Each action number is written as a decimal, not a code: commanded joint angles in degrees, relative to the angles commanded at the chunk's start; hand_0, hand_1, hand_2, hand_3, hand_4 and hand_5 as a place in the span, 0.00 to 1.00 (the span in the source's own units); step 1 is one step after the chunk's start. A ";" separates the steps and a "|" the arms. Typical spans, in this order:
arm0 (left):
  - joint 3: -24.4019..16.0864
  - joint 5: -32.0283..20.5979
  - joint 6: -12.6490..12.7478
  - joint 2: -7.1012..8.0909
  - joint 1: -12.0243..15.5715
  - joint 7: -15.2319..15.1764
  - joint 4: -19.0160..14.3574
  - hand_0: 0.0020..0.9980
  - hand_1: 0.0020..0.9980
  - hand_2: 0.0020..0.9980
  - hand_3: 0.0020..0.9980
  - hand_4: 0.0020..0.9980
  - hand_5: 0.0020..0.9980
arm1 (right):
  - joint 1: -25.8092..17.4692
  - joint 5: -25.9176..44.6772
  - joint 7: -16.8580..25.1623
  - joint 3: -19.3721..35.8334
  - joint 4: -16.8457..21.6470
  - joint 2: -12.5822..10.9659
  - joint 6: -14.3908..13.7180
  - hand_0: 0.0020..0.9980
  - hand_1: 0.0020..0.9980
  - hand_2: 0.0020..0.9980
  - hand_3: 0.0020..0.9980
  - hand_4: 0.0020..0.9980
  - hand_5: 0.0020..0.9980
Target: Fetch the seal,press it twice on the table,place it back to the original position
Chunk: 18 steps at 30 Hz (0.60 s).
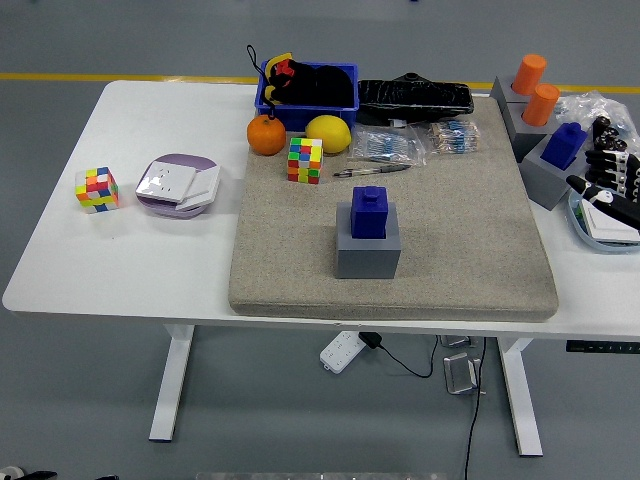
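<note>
Nearest the desk's front edge, the blue seal stands upright in its grey holder on the beige mat, touched by nothing. At the right edge the right hand shows only partly, its black fingers loosely spread and holding nothing, just beside another grey holder with a second blue seal. Farther back a pen and 1 Rubik's cube lie on the mat, with 2 orange cylinders by the far right corner.
</note>
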 joint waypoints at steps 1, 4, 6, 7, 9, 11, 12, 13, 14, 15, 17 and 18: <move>-0.01 0.00 0.01 -0.02 -0.03 -0.01 0.00 0.79 0.74 0.74 0.76 0.62 0.44 | 0.02 -0.02 -0.03 0.02 0.06 0.01 0.00 0.85 0.80 0.79 0.74 0.98 0.44; -0.03 0.01 0.00 -0.04 -0.10 -0.01 0.01 0.79 0.74 0.74 0.76 0.62 0.44 | 0.03 -0.03 -0.14 0.08 0.20 0.04 0.04 0.85 0.80 0.79 0.74 0.98 0.44; -0.05 -0.03 0.01 -0.05 -0.18 -0.01 0.01 0.79 0.74 0.74 0.76 0.62 0.44 | 0.02 0.16 -0.16 0.03 0.32 0.01 -0.01 0.85 0.80 0.79 0.74 0.98 0.44; -0.05 -0.06 0.01 -0.06 -0.22 -0.01 0.01 0.79 0.74 0.74 0.76 0.62 0.44 | 0.05 0.17 -0.18 0.01 0.36 0.00 -0.01 0.85 0.79 0.78 0.73 0.97 0.43; -0.01 -0.11 0.01 -0.08 -0.27 0.00 0.02 0.79 0.74 0.74 0.76 0.62 0.44 | 0.10 0.18 -0.21 -0.06 0.39 -0.01 -0.04 0.85 0.79 0.78 0.73 0.97 0.43; -0.04 -0.14 0.02 -0.08 -0.35 -0.02 0.00 0.79 0.74 0.74 0.76 0.62 0.44 | 0.18 0.17 -0.21 -0.10 0.42 0.00 -0.10 0.85 0.79 0.78 0.73 0.97 0.43; -0.06 -0.13 0.02 -0.09 -0.41 -0.01 0.00 0.79 0.74 0.74 0.76 0.62 0.44 | 0.27 0.14 -0.22 -0.13 0.43 -0.02 -0.13 0.85 0.79 0.78 0.73 0.97 0.43; -0.08 -0.10 0.01 -0.09 -0.47 -0.01 -0.01 0.79 0.74 0.74 0.76 0.62 0.44 | 0.34 0.11 -0.21 -0.15 0.42 -0.04 -0.16 0.85 0.78 0.77 0.73 0.97 0.43; -0.15 -0.01 0.01 -0.06 -0.50 -0.02 -0.04 0.79 0.74 0.74 0.76 0.62 0.44 | 0.41 0.13 -0.18 -0.21 0.41 -0.03 -0.26 0.85 0.78 0.77 0.73 0.97 0.43; -0.10 -0.04 0.02 -0.04 -0.52 -0.04 -0.04 0.79 0.74 0.74 0.76 0.62 0.44 | 0.45 0.15 -0.16 -0.25 0.42 -0.03 -0.33 0.85 0.78 0.77 0.73 0.97 0.43; 0.13 -0.28 0.04 0.02 -0.55 -0.01 0.02 0.79 0.74 0.74 0.76 0.62 0.44 | 0.48 0.11 -0.17 -0.33 0.49 -0.05 -0.41 0.85 0.78 0.77 0.73 0.97 0.43; 0.14 -0.30 0.04 0.04 -0.54 -0.02 0.03 0.79 0.74 0.74 0.76 0.62 0.44 | 0.48 0.12 -0.18 -0.36 0.51 -0.07 -0.44 0.85 0.78 0.77 0.73 0.97 0.43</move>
